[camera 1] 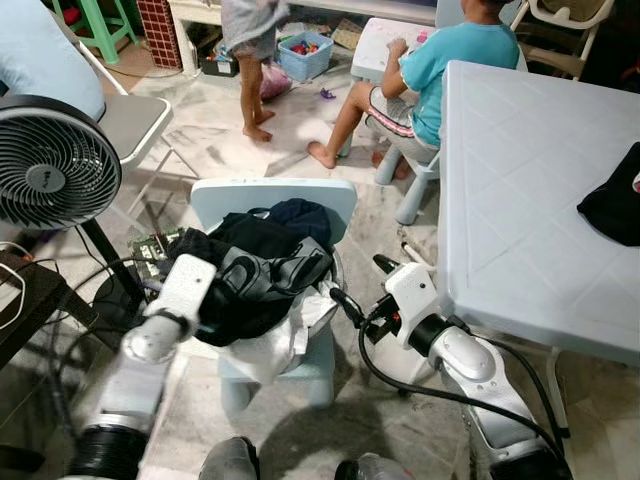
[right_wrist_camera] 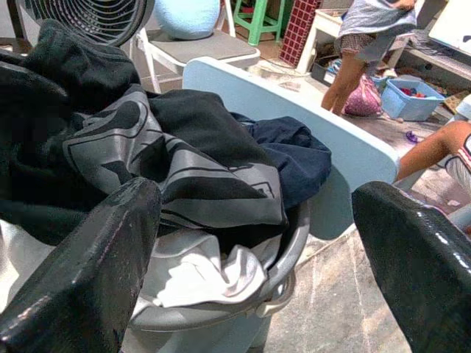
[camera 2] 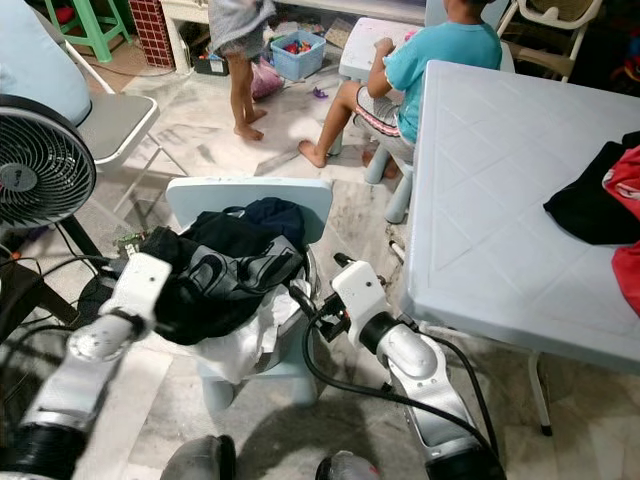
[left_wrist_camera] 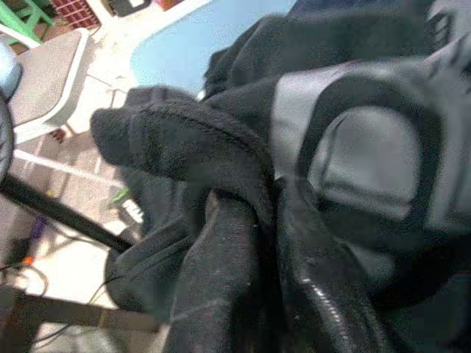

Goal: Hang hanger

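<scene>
The left end effector (camera 1: 222, 300) was clenched on dark clothes (camera 1: 262, 262) heaped before it, the right end effector (camera 1: 352, 305) released beside them; judged still fetching, a hanger needed next.

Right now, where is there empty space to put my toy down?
The big pale table is mostly bare; only black cloth lies at its far right edge. The small chair is crowded: a basin heaped with clothes covers its seat, with the left gripper in the heap and the right gripper, fingers open, beside it.
</scene>
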Controlling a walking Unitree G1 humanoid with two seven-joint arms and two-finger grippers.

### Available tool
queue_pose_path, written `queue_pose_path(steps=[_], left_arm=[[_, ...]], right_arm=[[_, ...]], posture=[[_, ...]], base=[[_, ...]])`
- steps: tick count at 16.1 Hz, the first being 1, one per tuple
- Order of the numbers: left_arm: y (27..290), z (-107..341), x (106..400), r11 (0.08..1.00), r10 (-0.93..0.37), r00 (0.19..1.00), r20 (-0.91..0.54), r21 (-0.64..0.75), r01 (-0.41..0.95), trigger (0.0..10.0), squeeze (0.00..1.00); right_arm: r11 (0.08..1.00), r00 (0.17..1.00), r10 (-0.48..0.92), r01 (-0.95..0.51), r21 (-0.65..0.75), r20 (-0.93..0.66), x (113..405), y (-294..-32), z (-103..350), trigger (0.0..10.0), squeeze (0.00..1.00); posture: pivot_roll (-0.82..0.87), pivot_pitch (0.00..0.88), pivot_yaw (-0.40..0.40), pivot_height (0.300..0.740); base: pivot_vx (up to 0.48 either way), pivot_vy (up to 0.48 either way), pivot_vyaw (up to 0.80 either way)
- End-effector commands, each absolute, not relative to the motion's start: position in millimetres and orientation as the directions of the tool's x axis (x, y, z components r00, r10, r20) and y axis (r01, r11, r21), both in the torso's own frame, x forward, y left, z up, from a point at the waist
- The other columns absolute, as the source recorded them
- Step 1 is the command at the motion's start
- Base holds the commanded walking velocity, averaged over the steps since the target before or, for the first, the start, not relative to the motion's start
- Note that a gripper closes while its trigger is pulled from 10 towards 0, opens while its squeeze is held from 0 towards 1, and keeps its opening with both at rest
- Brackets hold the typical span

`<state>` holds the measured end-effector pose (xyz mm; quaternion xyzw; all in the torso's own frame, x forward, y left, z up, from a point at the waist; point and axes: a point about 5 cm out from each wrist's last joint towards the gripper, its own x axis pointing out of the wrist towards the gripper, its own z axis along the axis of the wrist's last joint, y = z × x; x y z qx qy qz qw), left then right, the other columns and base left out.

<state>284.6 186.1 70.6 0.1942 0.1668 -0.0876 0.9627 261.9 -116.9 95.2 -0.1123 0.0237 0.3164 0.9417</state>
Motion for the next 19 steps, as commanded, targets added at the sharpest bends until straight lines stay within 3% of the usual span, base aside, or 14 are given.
queue_pose_path(steps=[1, 5, 8, 11, 13, 16, 19], left_arm=[[181, 72, 282, 0.909, -0.128, 0.925, -0.357, 0.332, 0.253, 10.0, 1.00], [161, 67, 273, 0.907, -0.185, 0.906, -0.381, 0.289, 0.307, 10.0, 1.00], [147, 69, 267, 0.870, -0.340, 0.849, -0.404, 0.209, 0.448, 10.0, 1.00], [149, 64, 268, 0.833, -0.360, 0.811, -0.462, 0.232, 0.502, 10.0, 1.00], [155, 66, 277, 0.810, -0.312, 0.833, -0.457, 0.331, 0.484, 10.0, 1.00], [163, 102, 284, 0.900, -0.197, 0.958, -0.207, 0.348, 0.261, 10.0, 1.00], [165, 99, 272, 0.939, -0.134, 0.973, -0.187, 0.290, 0.185, 10.0, 1.00]], right_arm=[[0.774, 0.800, 0.589, -0.598, -0.205, -0.111, 263, -118, 98, 10.0, 0.00], [0.771, 0.799, 0.589, -0.600, -0.214, -0.119, 262, -118, 97, 10.0, 0.00], [0.770, 0.799, 0.589, -0.600, -0.215, -0.120, 263, -115, 97, 10.0, 0.00], [0.768, 0.797, 0.593, -0.603, -0.216, -0.119, 263, -114, 96, 10.0, 0.00], [0.767, 0.796, 0.594, -0.604, -0.217, -0.119, 263, -113, 96, 10.0, 0.00], [0.773, 0.803, 0.583, -0.595, -0.221, -0.123, 262, -117, 95, 10.0, 0.00], [0.770, 0.799, 0.588, -0.601, -0.216, -0.127, 262, -114, 93, 10.0, 0.00]], posture=[[0.04, 0.088, -0.051, 0.740], [0.04, 0.089, -0.052, 0.740], [0.05, 0.087, -0.051, 0.740], [0.05, 0.086, -0.050, 0.740], [0.05, 0.085, -0.049, 0.740], [0.04, 0.082, -0.044, 0.740], [0.05, 0.084, -0.043, 0.740]], base=[[0.000, 0.000, 0.00], [0.000, 0.000, 0.00], [0.000, 0.000, 0.00], [0.000, 0.000, 0.00], [0.000, 0.000, 0.00], [0.000, 0.000, 0.00], [0.000, 0.000, 0.00]])
